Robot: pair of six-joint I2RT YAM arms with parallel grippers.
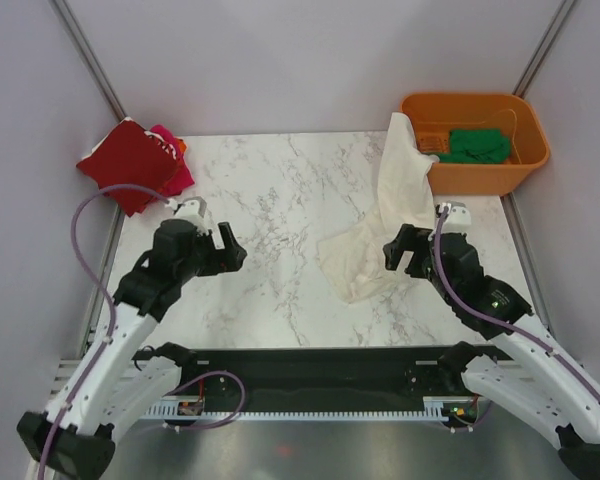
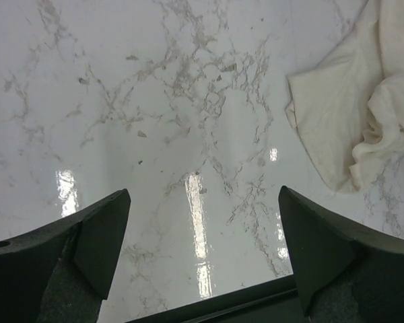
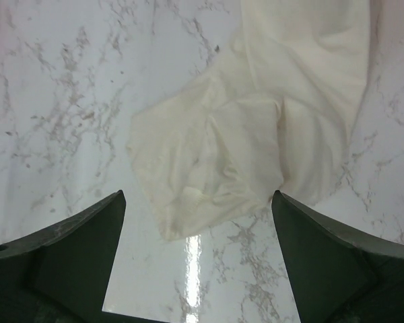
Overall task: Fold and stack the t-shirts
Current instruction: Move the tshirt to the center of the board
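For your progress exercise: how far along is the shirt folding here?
Done: red shirt and pink shirt sit stacked far left. In hand: nothing; left gripper and right gripper are open, cream shirt trails unfolded from the tub. Left: cream shirt, and green shirt inside the tub.

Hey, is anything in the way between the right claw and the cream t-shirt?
Nothing visible stands between them. The right claw hangs open right over the near end of the cream t-shirt, which lies on the marble table. The shirt's far end drapes over the rim of the orange tub.
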